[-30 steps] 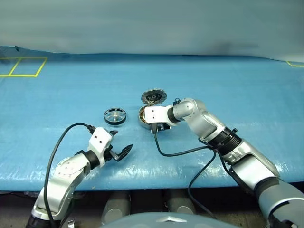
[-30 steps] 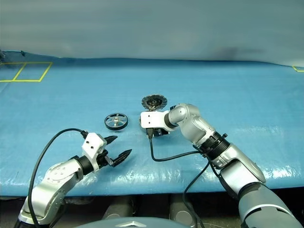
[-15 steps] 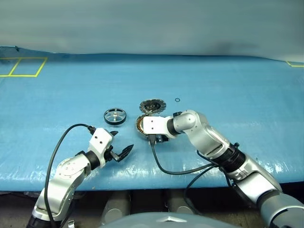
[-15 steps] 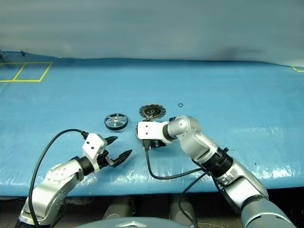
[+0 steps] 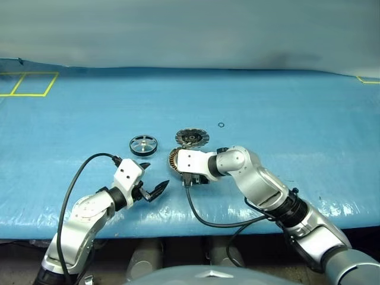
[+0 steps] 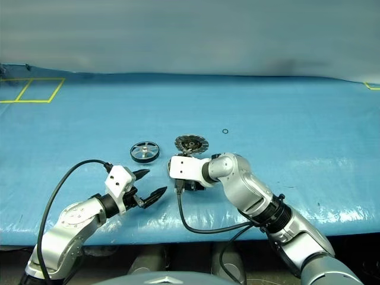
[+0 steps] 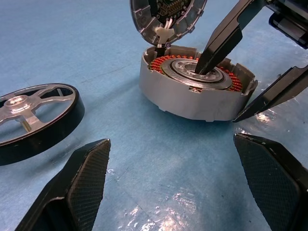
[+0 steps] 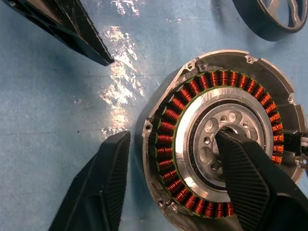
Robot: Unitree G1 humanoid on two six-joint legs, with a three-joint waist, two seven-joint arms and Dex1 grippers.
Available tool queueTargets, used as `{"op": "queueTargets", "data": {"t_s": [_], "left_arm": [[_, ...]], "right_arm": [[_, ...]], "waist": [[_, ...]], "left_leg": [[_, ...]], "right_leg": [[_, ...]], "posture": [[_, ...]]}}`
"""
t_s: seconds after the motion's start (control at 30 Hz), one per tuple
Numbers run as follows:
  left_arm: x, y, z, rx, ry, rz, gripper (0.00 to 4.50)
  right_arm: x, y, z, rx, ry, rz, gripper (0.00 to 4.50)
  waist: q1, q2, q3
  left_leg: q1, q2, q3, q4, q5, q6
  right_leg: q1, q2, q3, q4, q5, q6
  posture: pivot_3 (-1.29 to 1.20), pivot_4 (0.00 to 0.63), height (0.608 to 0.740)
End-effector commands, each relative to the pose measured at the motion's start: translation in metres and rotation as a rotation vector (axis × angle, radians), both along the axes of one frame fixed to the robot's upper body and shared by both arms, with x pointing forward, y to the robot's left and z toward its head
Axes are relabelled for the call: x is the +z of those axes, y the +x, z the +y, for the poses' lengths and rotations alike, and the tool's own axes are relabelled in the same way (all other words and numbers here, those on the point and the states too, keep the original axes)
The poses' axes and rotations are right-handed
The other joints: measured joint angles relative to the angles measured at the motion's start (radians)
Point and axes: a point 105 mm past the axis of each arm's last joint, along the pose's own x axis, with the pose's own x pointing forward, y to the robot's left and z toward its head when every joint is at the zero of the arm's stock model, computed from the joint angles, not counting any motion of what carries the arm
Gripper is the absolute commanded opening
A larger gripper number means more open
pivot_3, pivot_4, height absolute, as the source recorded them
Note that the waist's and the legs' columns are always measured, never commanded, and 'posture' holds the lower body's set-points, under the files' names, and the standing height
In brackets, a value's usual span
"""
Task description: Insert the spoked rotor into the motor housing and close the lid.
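Observation:
The motor housing (image 7: 192,94) sits open side up on the blue table cover, its copper windings (image 8: 166,132) showing. The lid (image 5: 192,138) stands tilted at its far side, joined to it by short wires. My right gripper (image 8: 174,139) straddles the housing's wall. One finger (image 7: 226,38) rests in the silver centre, the other (image 8: 96,187) stands just off the outer wall. The spoked rotor (image 5: 144,145) lies flat to the housing's left. My left gripper (image 5: 155,176) is open and empty, just above the table in front of the rotor and housing.
A tiny black ring (image 5: 221,125) lies behind and to the right of the lid. Yellow tape squares (image 5: 29,83) mark the far left corner. My right arm's black cable (image 5: 196,208) loops near the table's front edge.
My right gripper has drawn back toward me, dragging the housing and lid with it, and its jaws have widened. The tiny ring has come into view. The left gripper has not moved.

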Motion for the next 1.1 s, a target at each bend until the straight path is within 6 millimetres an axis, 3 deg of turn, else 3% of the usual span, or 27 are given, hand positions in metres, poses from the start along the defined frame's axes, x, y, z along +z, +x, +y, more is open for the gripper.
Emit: {"op": "queueTargets", "data": {"t_s": [0.03, 0.07, 0.37, 0.6, 0.8, 0.87, 0.97, 1.1], "left_arm": [[0.007, 0.000, -0.002, -0.006, -0.011, -0.036, 4.50], [0.007, 0.000, -0.002, -0.005, -0.011, -0.035, 4.50], [0.007, 0.000, -0.002, -0.009, -0.014, -0.035, 4.50], [0.009, 0.000, -0.002, -0.019, -0.009, -0.036, 4.50], [0.010, 0.000, 0.000, -0.029, -0.001, -0.035, 4.50], [0.010, 0.000, 0.000, -0.033, 0.002, -0.034, 4.50], [0.010, 0.000, 0.001, -0.042, 0.008, -0.033, 4.50], [0.011, 0.001, 0.000, -0.054, 0.009, -0.035, 4.50]], "right_arm": [[0.011, 0.003, 0.004, -0.004, 0.031, -0.043, 4.15], [0.013, 0.004, 0.003, -0.001, 0.028, -0.053, 4.47], [0.045, 0.003, 0.004, 0.027, 0.069, -0.141, 4.47], [0.065, -0.011, -0.011, 0.008, 0.166, -0.118, 4.47], [0.061, -0.025, -0.054, -0.137, 0.257, -0.007, 4.47], [0.054, -0.023, -0.077, -0.253, 0.267, 0.014, 4.47], [0.047, -0.012, -0.106, -0.437, 0.288, -0.021, 4.47], [0.038, 0.017, -0.138, -0.704, 0.314, -0.151, 4.47]], "waist": [[0.000, 0.000, 0.000], [0.000, 0.000, 0.000], [0.001, 0.000, 0.000], [0.005, 0.000, 0.000], [0.016, 0.000, 0.000], [0.016, 0.000, 0.000], [0.016, 0.000, 0.000], [0.014, -0.001, 0.000]], "left_leg": [[0.000, 0.000, 0.000, 0.000, 0.000, 0.000], [0.000, 0.000, 0.000, 0.000, 0.000, 0.000], [0.000, 0.000, 0.000, 0.000, 0.000, 0.000], [-0.001, 0.000, 0.000, 0.000, 0.000, 0.000], [-0.002, 0.000, 0.000, 0.000, 0.000, 0.000], [-0.002, 0.000, 0.000, 0.001, 0.000, 0.000], [-0.002, 0.000, 0.001, 0.001, 0.000, 0.000], [-0.001, 0.002, 0.002, 0.001, 0.000, 0.000]], "right_leg": [[0.000, 0.000, 0.000, 0.000, 0.000, 0.000], [0.000, 0.000, 0.000, 0.000, 0.000, 0.000], [0.000, 0.000, 0.000, 0.000, 0.000, 0.000], [0.000, 0.000, 0.000, 0.000, 0.000, 0.000], [0.000, 0.000, 0.000, -0.001, -0.001, -0.001], [-0.001, 0.000, 0.000, -0.001, -0.002, -0.003], [0.000, 0.000, 0.000, -0.001, -0.003, -0.005], [0.000, 0.000, 0.000, 0.000, -0.003, -0.006]], "posture": [[0.00, 0.150, 0.740], [0.00, 0.150, 0.740], [0.00, 0.150, 0.740], [0.00, 0.150, 0.740], [0.00, 0.150, 0.740], [0.00, 0.150, 0.740], [0.00, 0.150, 0.740], [0.00, 0.150, 0.740]]}}
